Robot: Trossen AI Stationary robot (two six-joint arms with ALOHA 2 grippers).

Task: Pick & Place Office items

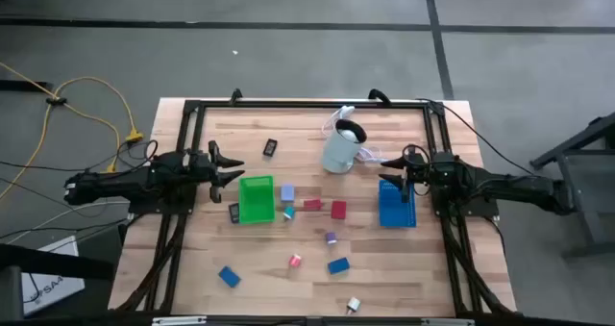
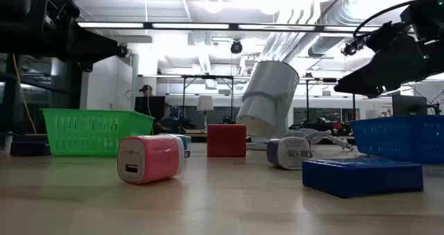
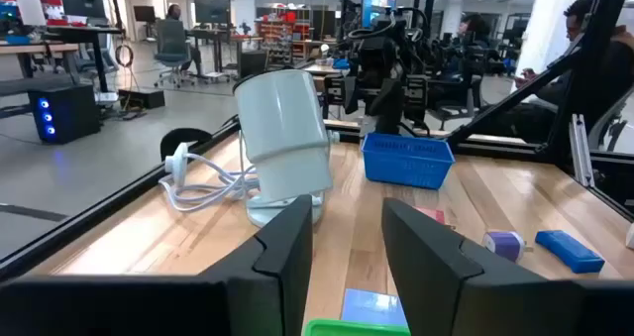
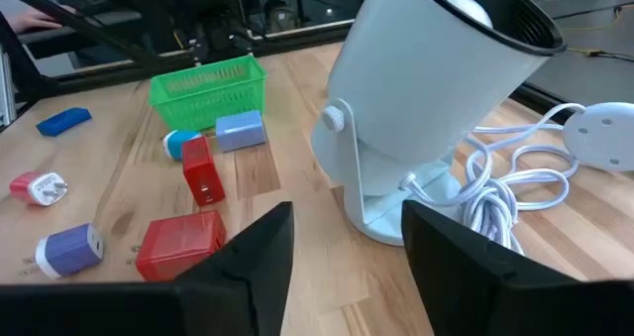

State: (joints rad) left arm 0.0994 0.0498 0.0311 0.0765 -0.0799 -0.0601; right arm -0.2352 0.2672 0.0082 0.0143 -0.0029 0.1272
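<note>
Several office items (image 1: 312, 205) lie scattered on the wood between and below the green tray (image 1: 256, 199), the nearest touching its side (none held). The left gripper (image 1: 233, 165) hovers high up near that tray, jaws parted and empty. The right gripper (image 1: 389, 162) hangs far across, over the blue tray (image 1: 395, 207), likewise parted and empty.

Pale wood-plank table (image 1: 288, 288), smooth with a soft sheen. Perforated plastic on the green tray (image 2: 87, 131) and blue tray (image 3: 406, 161). Glossy pink-and-white plastic on the charger block (image 2: 149, 159); smoother matt red on the cube (image 2: 226, 140). Satin pale plastic on the cylindrical appliance (image 4: 436, 88), rubbery white cord (image 4: 515, 177). Matt black arm frames.
</note>
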